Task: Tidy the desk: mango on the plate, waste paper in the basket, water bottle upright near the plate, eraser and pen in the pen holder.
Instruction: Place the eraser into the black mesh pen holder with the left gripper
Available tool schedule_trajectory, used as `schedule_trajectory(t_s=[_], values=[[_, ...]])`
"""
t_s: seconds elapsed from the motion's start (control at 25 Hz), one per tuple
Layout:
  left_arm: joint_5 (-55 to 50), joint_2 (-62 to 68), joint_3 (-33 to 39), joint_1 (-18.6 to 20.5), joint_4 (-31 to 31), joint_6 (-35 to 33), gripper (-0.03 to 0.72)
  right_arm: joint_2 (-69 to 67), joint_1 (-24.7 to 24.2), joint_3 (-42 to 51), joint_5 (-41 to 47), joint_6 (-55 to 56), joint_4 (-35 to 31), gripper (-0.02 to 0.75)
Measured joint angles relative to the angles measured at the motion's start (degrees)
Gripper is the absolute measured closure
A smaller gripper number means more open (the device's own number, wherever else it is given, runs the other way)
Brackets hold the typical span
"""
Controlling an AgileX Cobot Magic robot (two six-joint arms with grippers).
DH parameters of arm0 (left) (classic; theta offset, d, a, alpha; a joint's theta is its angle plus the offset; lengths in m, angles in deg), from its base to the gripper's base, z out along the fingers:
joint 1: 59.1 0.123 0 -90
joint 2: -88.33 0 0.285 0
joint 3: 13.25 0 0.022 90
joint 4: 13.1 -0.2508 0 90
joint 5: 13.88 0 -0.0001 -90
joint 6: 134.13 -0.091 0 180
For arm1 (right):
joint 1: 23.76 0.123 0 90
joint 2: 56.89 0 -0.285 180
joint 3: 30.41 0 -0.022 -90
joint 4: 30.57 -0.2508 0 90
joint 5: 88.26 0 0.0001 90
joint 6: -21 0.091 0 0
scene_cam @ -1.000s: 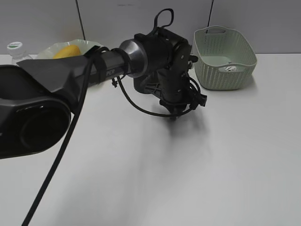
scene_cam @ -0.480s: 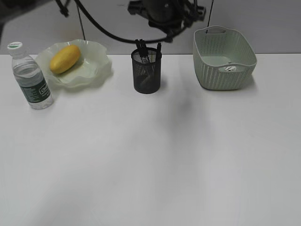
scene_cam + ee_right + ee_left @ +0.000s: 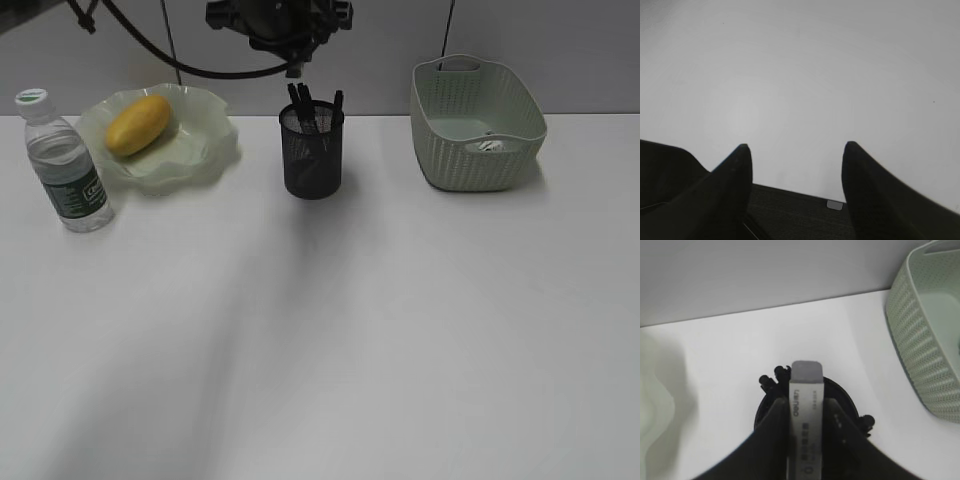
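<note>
My left gripper (image 3: 805,401) is shut on the eraser (image 3: 806,375), a grey block with printed lettering that stands out past the fingertips. It hangs right above the black mesh pen holder (image 3: 842,397). In the exterior view the left arm (image 3: 280,18) is at the top edge over the pen holder (image 3: 312,160), where dark pens (image 3: 300,100) stick up. The mango (image 3: 140,123) lies on the plate (image 3: 200,145). The water bottle (image 3: 65,165) stands upright left of the plate. The waste paper (image 3: 490,146) lies in the basket (image 3: 478,150). My right gripper (image 3: 796,146) is open over bare desk (image 3: 800,75).
In the left wrist view the basket (image 3: 925,340) fills the right side and the plate's rim (image 3: 650,405) shows at the left edge. A grey wall (image 3: 560,40) runs behind the desk. A dark surface (image 3: 790,210) lies under the right gripper's fingers.
The left arm, which blocked the exterior view low over the desk, has risen to the top edge and then shifted left, uncovering the bottle, plate and pen holder.
</note>
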Motion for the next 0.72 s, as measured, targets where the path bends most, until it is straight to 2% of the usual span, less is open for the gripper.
schedule_trajectory(t_s=[0.28,0.36,0.56,0.72], values=[[1.88,4.43,0.0,0.0,1.73,-1.26,0.533,0.0,0.0,0.0,-0.08,0.0,0.0,0.279],[1.75,5.21,0.0,0.0,1.73,-1.26,0.504,0.0,0.0,0.0,-0.08,0.0,0.0,0.279],[1.88,5.2,0.0,0.0,1.73,-1.32,0.308,0.0,0.0,0.0,-0.08,0.0,0.02,0.279],[0.76,3.61,0.04,-0.11,1.73,-1.38,0.246,0.0,0.0,0.0,-0.08,0.0,0.06,0.279]])
